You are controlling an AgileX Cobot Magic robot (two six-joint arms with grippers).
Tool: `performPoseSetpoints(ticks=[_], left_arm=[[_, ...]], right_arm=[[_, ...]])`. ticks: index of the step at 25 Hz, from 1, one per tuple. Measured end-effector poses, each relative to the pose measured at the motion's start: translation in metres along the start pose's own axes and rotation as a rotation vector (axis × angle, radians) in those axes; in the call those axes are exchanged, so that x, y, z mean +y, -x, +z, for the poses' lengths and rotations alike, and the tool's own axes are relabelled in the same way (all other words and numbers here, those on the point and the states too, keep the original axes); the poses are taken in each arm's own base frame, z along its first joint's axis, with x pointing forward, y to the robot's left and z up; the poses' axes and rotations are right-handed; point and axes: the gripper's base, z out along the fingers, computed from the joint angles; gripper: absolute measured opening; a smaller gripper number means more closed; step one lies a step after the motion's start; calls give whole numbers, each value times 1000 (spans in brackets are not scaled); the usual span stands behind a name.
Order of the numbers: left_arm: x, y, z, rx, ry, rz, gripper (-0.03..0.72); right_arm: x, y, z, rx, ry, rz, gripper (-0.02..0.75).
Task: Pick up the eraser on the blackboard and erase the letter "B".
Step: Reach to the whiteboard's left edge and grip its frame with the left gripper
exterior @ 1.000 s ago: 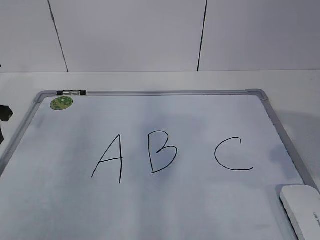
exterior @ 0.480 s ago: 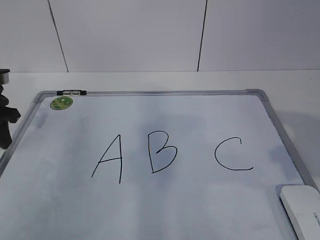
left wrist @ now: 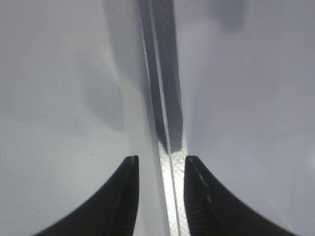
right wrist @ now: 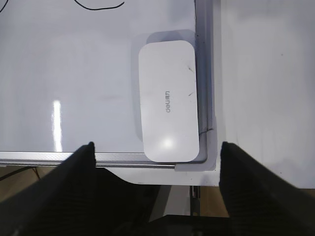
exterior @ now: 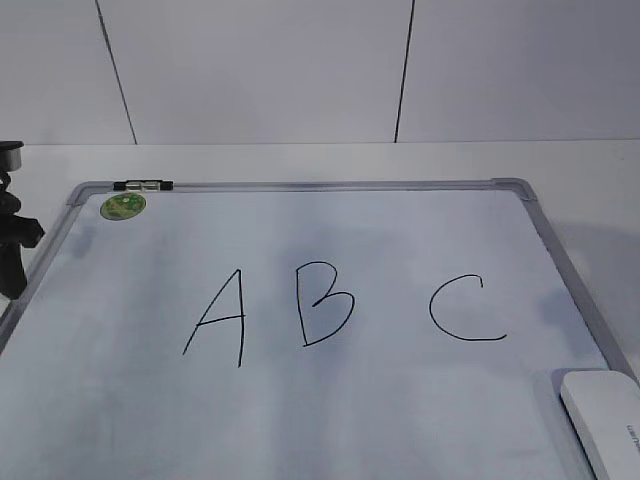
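Observation:
The blackboard (exterior: pixel 400 240) is a white board in a grey frame and lies flat on the table. Black letters A (exterior: pixel 222 318), B (exterior: pixel 325 303) and C (exterior: pixel 462 310) run across its middle. The white eraser (exterior: pixel 608 420) lies on the board's near right corner, partly cut off. In the right wrist view the eraser (right wrist: pixel 168 101) lies against the frame. My right gripper (right wrist: pixel 156 145) is wide open above the eraser's near end, apart from it. My left gripper (exterior: pixel 10 250) is at the board's left edge; its jaws (left wrist: pixel 161 160) straddle the grey frame rail (left wrist: pixel 167 108), slightly open.
A round green sticker (exterior: pixel 123 206) and a small black clip (exterior: pixel 143 185) sit at the board's far left corner. White table (exterior: pixel 590 190) surrounds the board; a white panelled wall stands behind. The table's near edge (right wrist: pixel 197 177) lies just past the eraser.
My left arm came further into view at the board's left edge a second ago and has barely moved since. The eraser and the letters are unchanged.

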Motion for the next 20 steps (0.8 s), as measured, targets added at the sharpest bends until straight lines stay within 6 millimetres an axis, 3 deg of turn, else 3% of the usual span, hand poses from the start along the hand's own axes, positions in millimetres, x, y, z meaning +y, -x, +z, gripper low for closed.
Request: performPoseSetpoints(ticks=[20], left_arm=[[-1,3,0,-26,-7,-9,239]], right_arm=[[0,0,0,-2,0,0,585]])
